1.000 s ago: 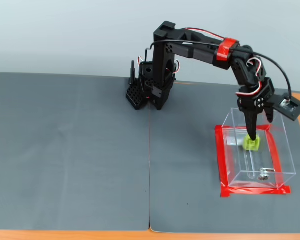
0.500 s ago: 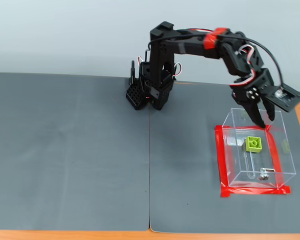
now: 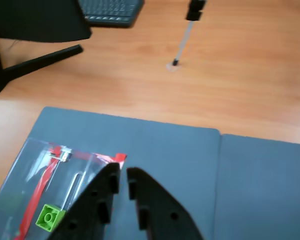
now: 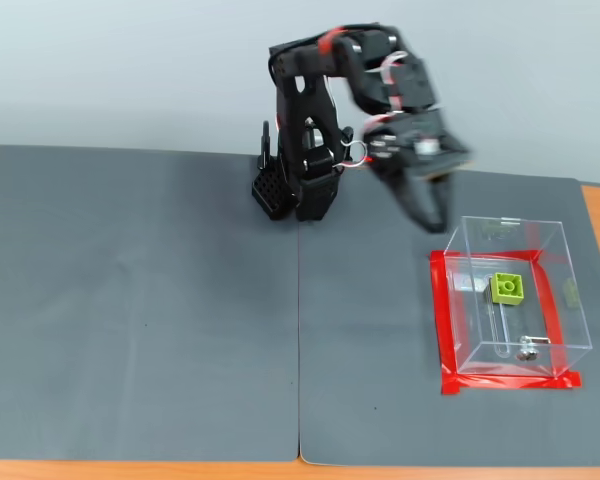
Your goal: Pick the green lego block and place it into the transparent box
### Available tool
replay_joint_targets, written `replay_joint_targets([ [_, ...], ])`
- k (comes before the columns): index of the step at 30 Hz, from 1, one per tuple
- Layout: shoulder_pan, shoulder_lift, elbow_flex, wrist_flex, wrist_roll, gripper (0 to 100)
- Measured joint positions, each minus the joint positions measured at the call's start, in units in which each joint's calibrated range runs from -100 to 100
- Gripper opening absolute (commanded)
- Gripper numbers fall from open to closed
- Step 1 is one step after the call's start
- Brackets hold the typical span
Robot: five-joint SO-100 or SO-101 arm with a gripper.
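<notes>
The green lego block (image 4: 507,288) lies studs down on the floor of the transparent box (image 4: 552,322), which stands on the right grey mat with red tape (image 4: 439,330) around its foot. In the wrist view the block (image 3: 50,217) shows through the box's clear wall (image 3: 35,165) at the lower left. My gripper (image 4: 432,222) hangs above the mat just left of the box's far left corner, outside it. In the wrist view its black fingertips (image 3: 123,176) are nearly together with nothing between them.
Two dark grey mats (image 4: 140,300) cover the wooden table (image 3: 215,90). The arm's base (image 4: 300,185) stands at the back centre. In the wrist view a keyboard (image 3: 112,12), a black stand leg (image 3: 35,62) and a thin upright rod (image 3: 182,45) lie beyond the mats.
</notes>
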Motion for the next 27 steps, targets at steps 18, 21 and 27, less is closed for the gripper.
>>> replay_joint_targets([
  [18, 12.16, -33.47, 30.35, 0.0, 0.0, 2],
  [21, 12.45, -39.25, 35.02, 0.0, 0.0, 2],
  [27, 12.53, -51.57, 43.65, 0.0, 0.0, 2],
])
